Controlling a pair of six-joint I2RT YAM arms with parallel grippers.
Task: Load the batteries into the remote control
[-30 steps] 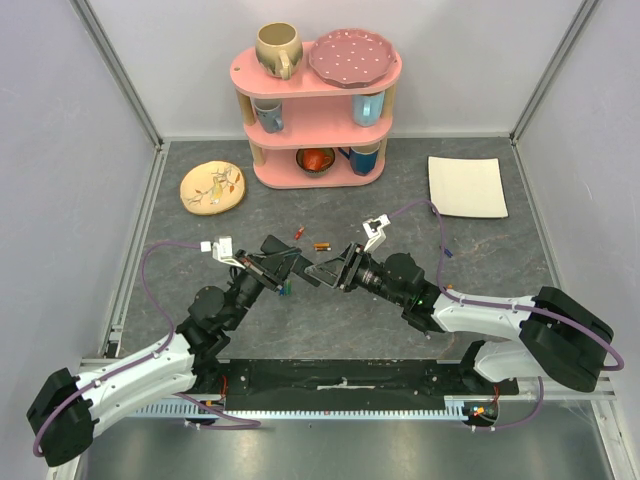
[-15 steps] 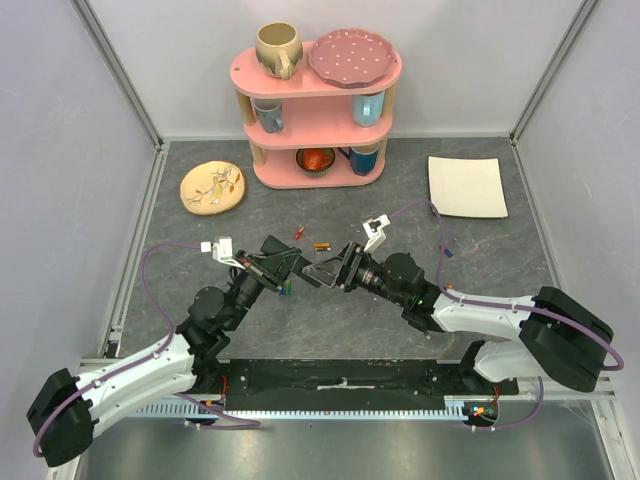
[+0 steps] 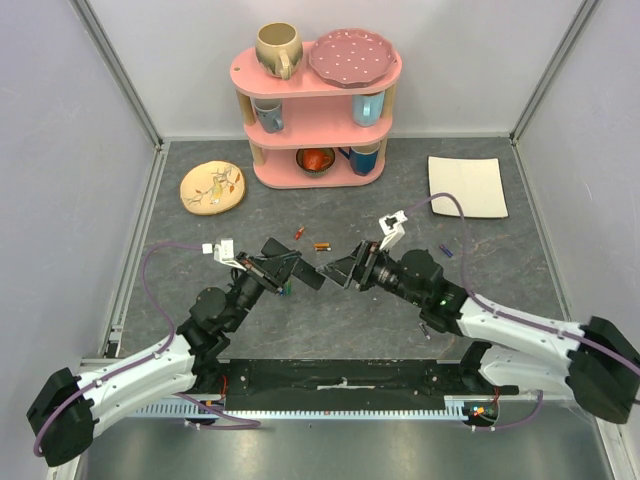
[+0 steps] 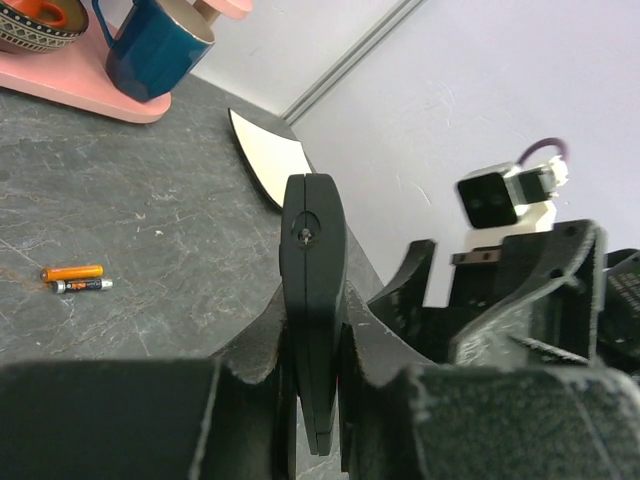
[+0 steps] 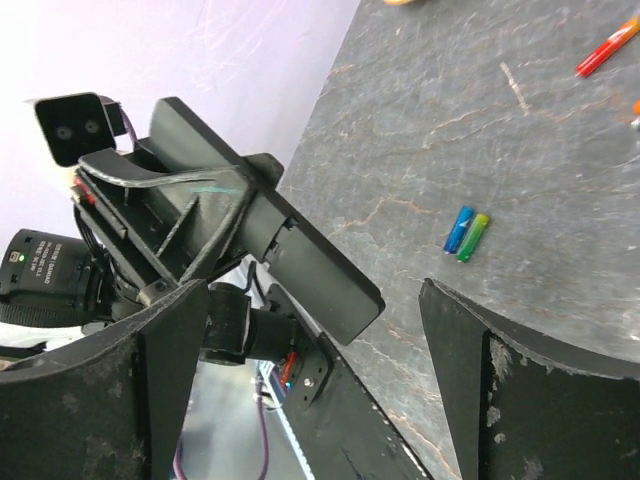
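**Top view, read from your arm bases outward.**

- **Left arm:** The left gripper (image 3: 287, 268) is pinched on the remote control (image 3: 303, 271). It holds the remote off the table (image 3: 500, 260), tilted, with the free end pointing between 4 and 5 o'clock.
- **Right arm:** At 3 o'clock of that end is the right gripper (image 3: 345, 272), its fingers (image 5: 480, 380) spread wide. The remote's end lies between them and appears to touch neither, though the wrist view is too oblique for you to be sure.
- **Nearest batteries:** The blue and green batteries (image 5: 466, 232) lie side by side, touching, just at 6 o'clock of the left gripper.
- **Batteries beyond the remote:** At 12 o'clock of the remote's free end lies the orange battery (image 3: 321, 246), with the grey battery (image 4: 82, 286) just beside it. The red battery (image 3: 298, 233) is at 11 o'clock.
- **Battery to the right:** The blue-purple battery (image 3: 447, 251) is well apart, at 3 o'clock past the right wrist.
- **Farther back:** You find the yellow dish (image 3: 212, 187) at 10 o'clock and the white square plate (image 3: 466, 186) at 2 o'clock.
- **Farthest:** The pink shelf (image 3: 318, 180) stands at 12 o'clock. The tan mug (image 3: 278, 48) and the pink plate (image 3: 350, 58) sit on its top tier.
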